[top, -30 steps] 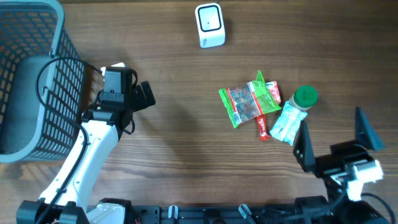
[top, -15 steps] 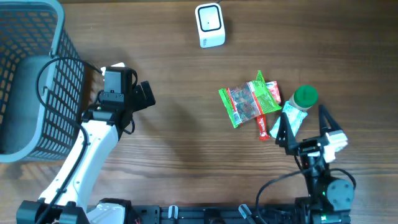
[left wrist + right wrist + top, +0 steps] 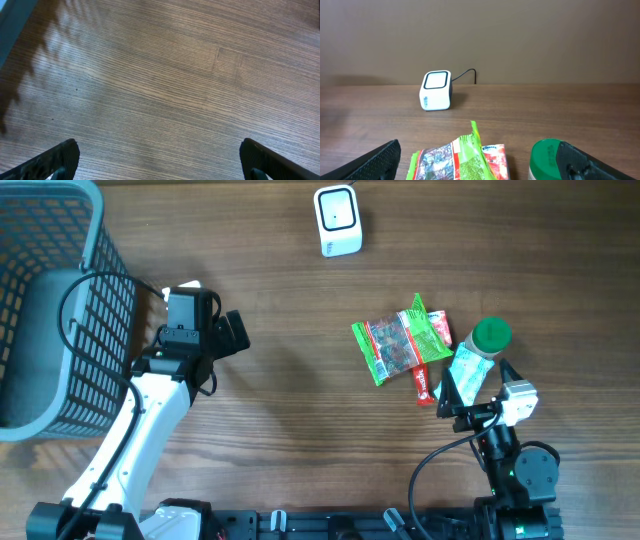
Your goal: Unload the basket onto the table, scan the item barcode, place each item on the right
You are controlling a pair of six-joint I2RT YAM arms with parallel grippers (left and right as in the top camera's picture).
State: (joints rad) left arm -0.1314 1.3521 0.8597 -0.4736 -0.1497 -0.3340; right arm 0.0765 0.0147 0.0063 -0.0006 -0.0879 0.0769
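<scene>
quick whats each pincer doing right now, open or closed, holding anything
Left pincer: open, holding nothing.
Right pincer: open, holding nothing.

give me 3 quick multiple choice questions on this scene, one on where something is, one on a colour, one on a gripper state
1. Where is the white scanner?
A. inside a basket
B. between the left gripper's fingers
C. standing on the table, at its far side

2. What colour is the cap of the bottle?
A. red
B. green
C. white

3. How does the right gripper stand?
A. open, holding nothing
B. shut on a snack packet
C. shut on a cable

Answers:
1 C: the overhead view shows it alone on the wood near the far edge.
2 B: the round cap is green in both the overhead and right wrist views.
3 A: in the right wrist view its two fingers sit wide apart with nothing gripped between them.
</scene>
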